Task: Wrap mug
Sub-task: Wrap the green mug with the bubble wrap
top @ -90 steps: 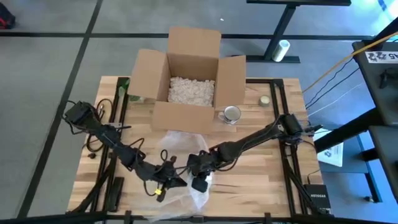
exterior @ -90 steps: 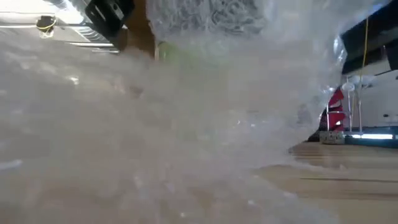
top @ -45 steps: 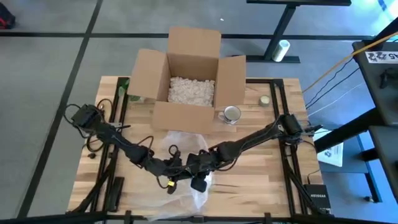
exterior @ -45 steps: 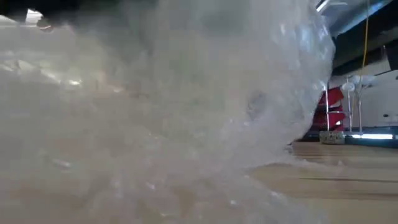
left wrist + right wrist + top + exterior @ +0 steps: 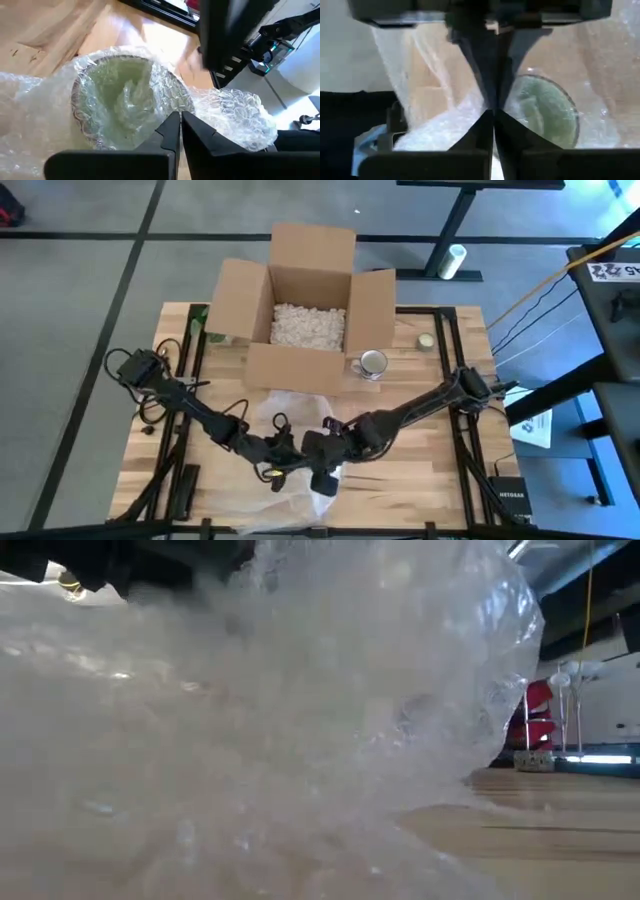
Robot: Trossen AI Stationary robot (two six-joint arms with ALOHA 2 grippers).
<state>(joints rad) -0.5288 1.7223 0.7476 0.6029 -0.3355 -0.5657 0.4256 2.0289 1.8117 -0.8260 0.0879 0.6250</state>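
Left tool [image 5: 283,467] has slid in toward the middle of the frame over the last second. It now sits right up against the right tool [image 5: 322,472] at the lower centre of the worktop [image 5: 420,460]. The right arm has also dropped a little toward the bottom edge. Both are on top of the bubble wrap [image 5: 300,412]. In the low view the wrap has bunched up higher and now fills nearly the whole frame.

Both tools look pinched narrow, fingers pretty much together in each wrist view. I honestly can't tell if either has a fold of wrap trapped between them.

The mug [image 5: 117,102] is under the wrap just ahead of both tools. It's greenish through the plastic, with its mouth facing the cameras and wrap tucked down inside it. My read is that the sheet is already gathered round the mug and they're closing up the loose ends, so we're fairly far along but not done. There's still loose wrap billowing toward the lower edge.

Containers: the cardboard box [image 5: 262,367] at upper centre has its flaps open and a bed of packing peanuts [image 5: 308,325] inside. A second, shiny steel mug [image 5: 372,363] stands bare just off the box's right front corner, and I can't see anything in it.
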